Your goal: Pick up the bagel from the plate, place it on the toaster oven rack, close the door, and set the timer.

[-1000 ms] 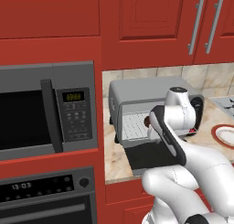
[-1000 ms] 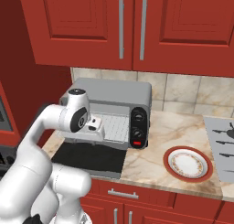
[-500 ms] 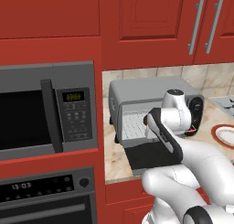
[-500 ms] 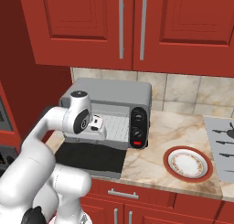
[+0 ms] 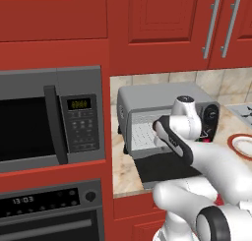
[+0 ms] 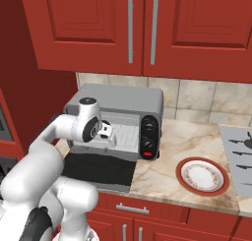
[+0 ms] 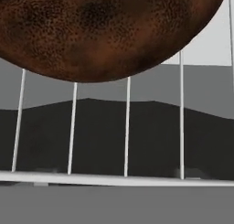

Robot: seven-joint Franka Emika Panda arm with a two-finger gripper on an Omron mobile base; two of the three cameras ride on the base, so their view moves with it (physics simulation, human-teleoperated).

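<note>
pincer (image 6: 112, 135): closed, holding the bagel | one bagel (image 7: 105, 31) over rack (image 7: 128, 127) | one plate (image 6: 203, 176)

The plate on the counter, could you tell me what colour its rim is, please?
Red, around a white centre; the plate shows best in the right base view.
</note>
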